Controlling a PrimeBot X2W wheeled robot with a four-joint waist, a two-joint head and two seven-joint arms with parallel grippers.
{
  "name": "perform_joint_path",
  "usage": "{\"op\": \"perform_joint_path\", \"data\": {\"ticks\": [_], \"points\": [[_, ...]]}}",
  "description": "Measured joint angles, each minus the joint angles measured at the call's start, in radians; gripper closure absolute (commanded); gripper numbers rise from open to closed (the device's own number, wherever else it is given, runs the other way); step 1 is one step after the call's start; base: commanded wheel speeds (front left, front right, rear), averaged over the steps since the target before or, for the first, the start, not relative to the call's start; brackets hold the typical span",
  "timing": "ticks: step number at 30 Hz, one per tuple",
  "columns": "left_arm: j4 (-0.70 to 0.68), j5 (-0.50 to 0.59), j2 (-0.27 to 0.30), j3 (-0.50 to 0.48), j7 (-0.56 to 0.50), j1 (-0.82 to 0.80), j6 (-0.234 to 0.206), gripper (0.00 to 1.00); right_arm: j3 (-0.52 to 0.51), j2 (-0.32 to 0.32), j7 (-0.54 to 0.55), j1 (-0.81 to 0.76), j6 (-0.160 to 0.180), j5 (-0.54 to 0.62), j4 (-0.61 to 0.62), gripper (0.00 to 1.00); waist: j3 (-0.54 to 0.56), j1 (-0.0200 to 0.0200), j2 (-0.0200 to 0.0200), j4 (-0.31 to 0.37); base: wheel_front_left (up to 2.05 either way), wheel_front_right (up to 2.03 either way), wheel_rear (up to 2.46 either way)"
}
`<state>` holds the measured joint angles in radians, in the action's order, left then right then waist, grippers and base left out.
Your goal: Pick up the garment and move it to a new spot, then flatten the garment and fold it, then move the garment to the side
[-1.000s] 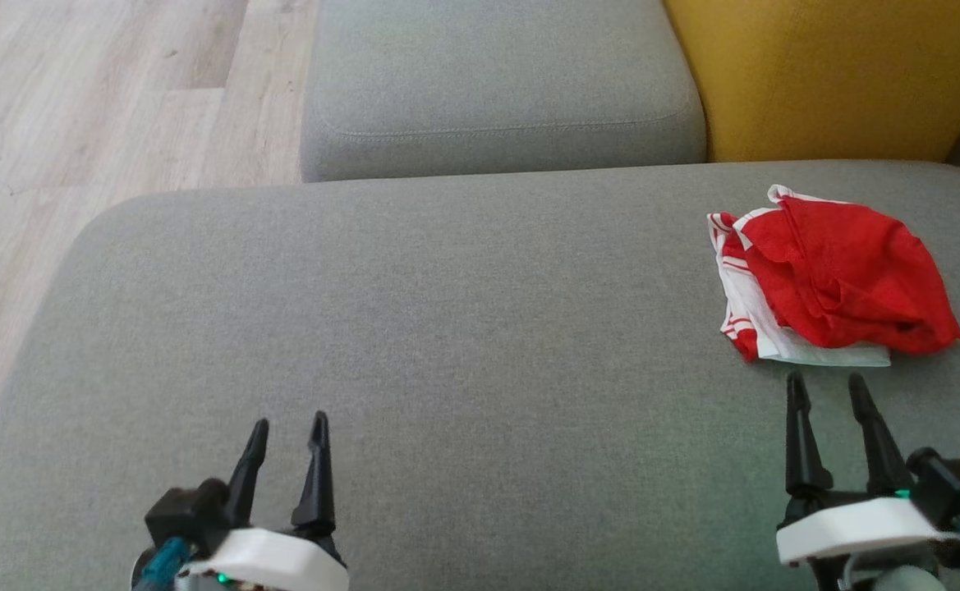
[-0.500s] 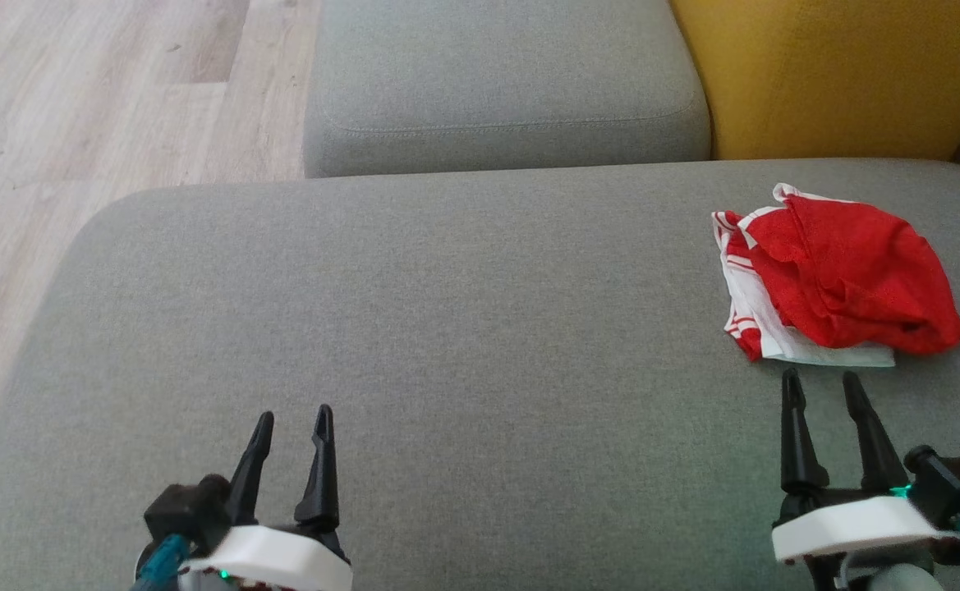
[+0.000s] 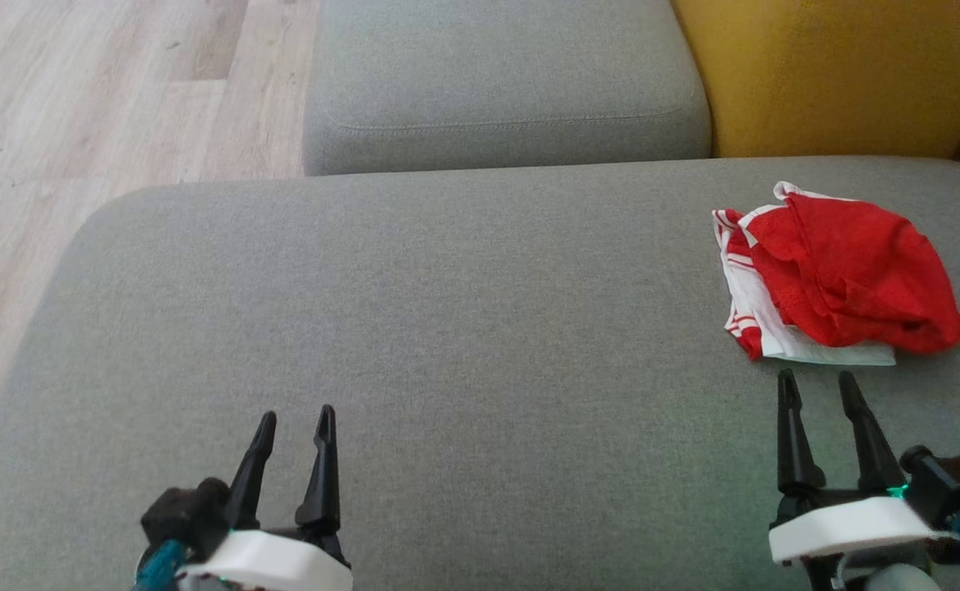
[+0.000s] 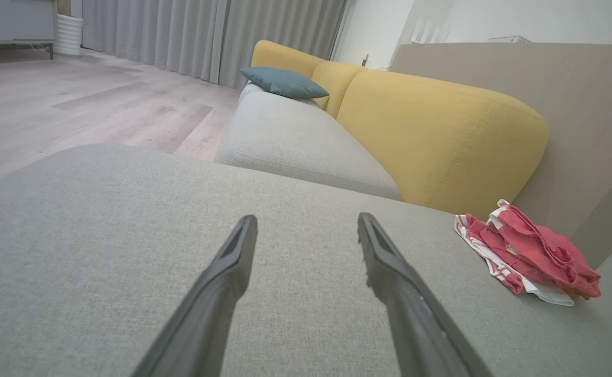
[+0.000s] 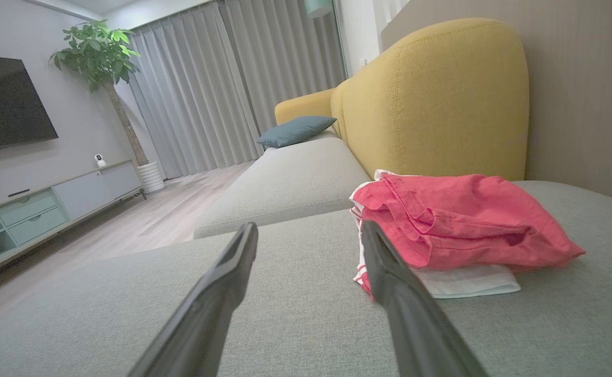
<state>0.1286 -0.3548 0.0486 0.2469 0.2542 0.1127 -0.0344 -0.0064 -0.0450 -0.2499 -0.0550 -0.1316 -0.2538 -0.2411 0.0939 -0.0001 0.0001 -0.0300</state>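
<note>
Garment (image 3: 849, 271) lies bunched on the grey couch (image 3: 447, 328), folds hiding its shape, yellow cushion (image 3: 841, 74) behind. Left claw (image 3: 298, 412) and right claw (image 3: 815, 375) are spread wide, holding nothing.

The left gripper (image 3: 298, 413), long dark fingers on a white wrist, points forward, jaws apart. The right gripper (image 3: 815, 376) matches it.

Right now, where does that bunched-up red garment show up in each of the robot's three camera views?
Head view: the garment lies at the far right on the grey cushion, just beyond the right gripper.
Left wrist view: the garment is at the lower right, off to one side.
Right wrist view: the garment is right of centre, close ahead.
Shared landmark: the yellow backrest behind it.
</note>
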Motion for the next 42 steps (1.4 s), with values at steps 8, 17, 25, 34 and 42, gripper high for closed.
{"op": "perform_joint_path", "data": {"ticks": [8, 17, 25, 34, 42], "points": [[0.06, -0.018, -0.002, 0.001, -0.002, 0.034, -0.001, 1.0, 0.002, 0.001, 0.001, -0.02, 0.0, -0.001, -0.071, 1.0, -0.001, 0.0, 0.0, 0.0, 0.0, 0.0, 0.0], [0.094, -0.116, -0.001, -0.004, -0.024, 0.064, 0.009, 1.0, -0.002, 0.001, 0.028, -0.055, 0.0, -0.1, -0.099, 1.0, -0.009, 0.0, 0.0, 0.003, 0.0, 0.0, 0.0], [0.098, -0.188, 0.0, -0.016, -0.042, 0.057, 0.017, 1.0, -0.008, 0.001, 0.049, -0.052, 0.0, -0.174, -0.095, 1.0, -0.014, 0.0, 0.0, 0.004, 0.0, 0.0, 0.0], [0.102, -0.281, 0.002, -0.036, -0.061, 0.036, 0.027, 1.0, -0.018, 0.002, 0.075, -0.03, 0.0, -0.272, -0.092, 1.0, -0.021, 0.0, 0.0, 0.006, 0.0, 0.0, 0.0], [0.104, -0.363, 0.003, -0.057, -0.083, 0.02, 0.036, 1.0, -0.03, 0.002, 0.097, -0.028, 0.0, -0.358, -0.089, 1.0, -0.027, 0.0, 0.0, 0.008, 0.0, 0.0, 0.0]]}}
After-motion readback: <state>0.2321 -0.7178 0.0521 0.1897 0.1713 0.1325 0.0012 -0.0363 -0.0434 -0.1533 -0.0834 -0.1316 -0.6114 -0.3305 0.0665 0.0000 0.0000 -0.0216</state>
